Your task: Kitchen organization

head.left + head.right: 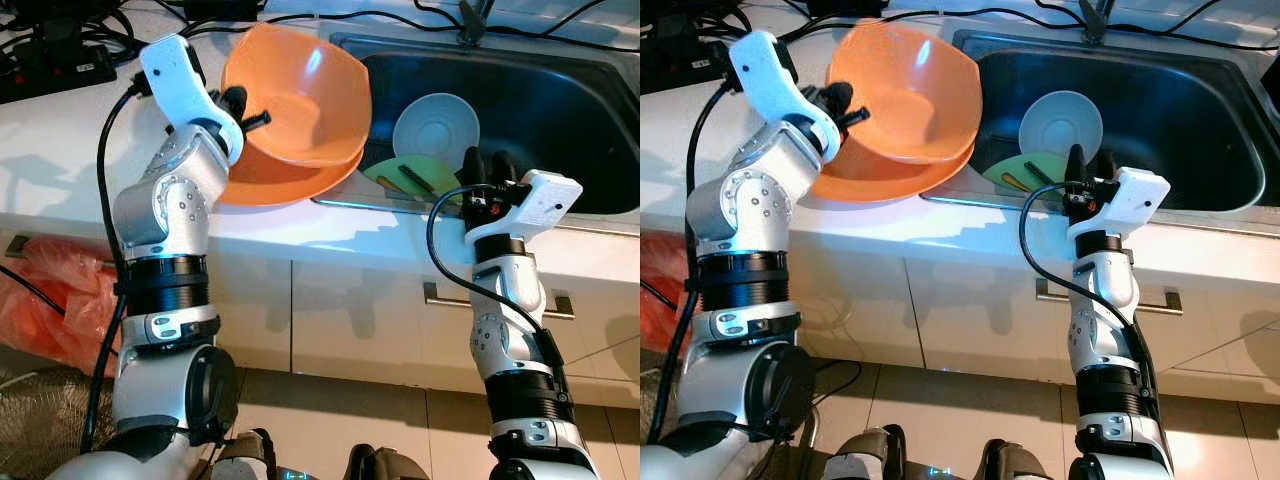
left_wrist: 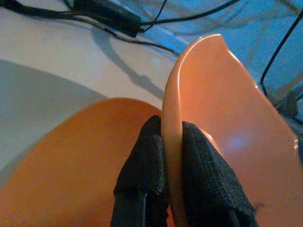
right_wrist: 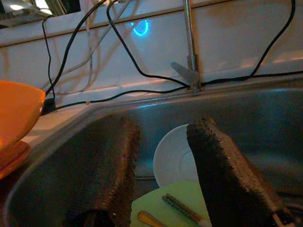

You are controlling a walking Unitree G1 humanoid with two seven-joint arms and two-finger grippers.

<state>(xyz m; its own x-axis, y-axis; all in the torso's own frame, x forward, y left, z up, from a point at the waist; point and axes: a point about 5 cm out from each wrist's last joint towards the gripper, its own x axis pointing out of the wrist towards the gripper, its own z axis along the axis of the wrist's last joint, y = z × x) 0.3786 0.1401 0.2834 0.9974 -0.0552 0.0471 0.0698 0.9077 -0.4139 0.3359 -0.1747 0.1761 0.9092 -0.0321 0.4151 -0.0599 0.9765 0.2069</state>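
My left gripper is shut on the rim of an orange bowl, held tilted just above an orange plate on the white counter beside the sink. In the left wrist view the fingers pinch the bowl's rim from both sides. My right gripper stands open at the sink's front edge, nothing between its fingers. Inside the steel sink lie a white bowl and a green plate with utensils on it.
Black cables and a power strip run along the back of the counter. A faucet rises behind the sink. Below are white cabinet drawers with a metal handle. An orange plastic bag hangs from a cabinet handle at left.
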